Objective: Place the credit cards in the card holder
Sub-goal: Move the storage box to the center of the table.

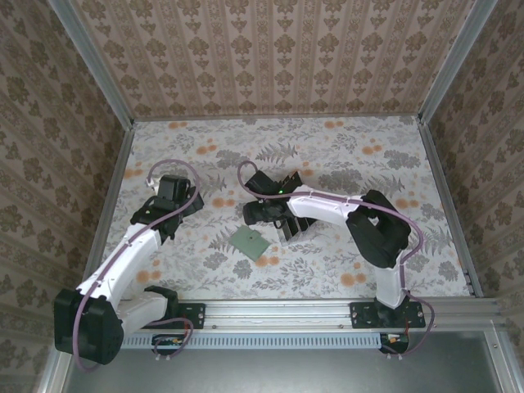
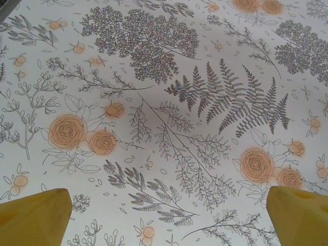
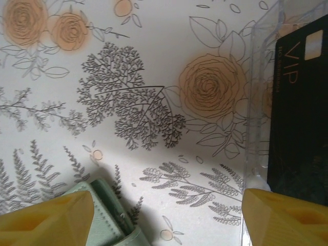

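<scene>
The grey-green card holder lies flat on the flowered table, near the middle. In the right wrist view its stitched corner shows at the bottom left, beside my left fingertip. A glossy black credit card marked VIP stands in a clear plastic rack at the right edge. More black cards fan out beside my right gripper. The right gripper is open over bare tablecloth, between the holder and the rack. My left gripper is open and holds nothing.
My left gripper hovers over the left part of the table, well away from the holder. Patterned walls close the table in on three sides. A metal rail with both arm bases runs along the near edge.
</scene>
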Robot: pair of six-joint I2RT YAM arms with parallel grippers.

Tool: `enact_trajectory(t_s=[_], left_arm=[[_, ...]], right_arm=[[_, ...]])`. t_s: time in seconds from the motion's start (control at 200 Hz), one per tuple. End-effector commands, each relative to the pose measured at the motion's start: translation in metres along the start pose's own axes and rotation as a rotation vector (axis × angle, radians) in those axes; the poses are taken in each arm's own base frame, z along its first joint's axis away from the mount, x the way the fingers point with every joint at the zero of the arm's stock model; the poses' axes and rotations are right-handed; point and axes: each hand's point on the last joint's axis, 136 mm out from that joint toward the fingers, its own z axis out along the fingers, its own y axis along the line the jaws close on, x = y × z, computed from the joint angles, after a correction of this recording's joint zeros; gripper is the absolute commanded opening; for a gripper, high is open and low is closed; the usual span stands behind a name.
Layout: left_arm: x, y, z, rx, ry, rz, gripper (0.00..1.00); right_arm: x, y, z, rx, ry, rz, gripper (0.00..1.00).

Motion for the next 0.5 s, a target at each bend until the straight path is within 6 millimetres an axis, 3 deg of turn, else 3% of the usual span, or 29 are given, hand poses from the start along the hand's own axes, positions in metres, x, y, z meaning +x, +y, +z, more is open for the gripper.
enact_trajectory(t_s=[0.0, 0.495], left_arm=[[0.004, 0.005, 0.000, -0.024, 0.014, 0.016, 1.00], [0.005, 0.000, 0.002, -0.003, 0.025, 0.020, 1.00]], right_arm=[[-0.006, -0.019, 0.002, 0.081, -0.010, 0.023, 0.77], [-0.020, -0.073, -0.009, 0.161, -0.036, 0.061, 0.78]])
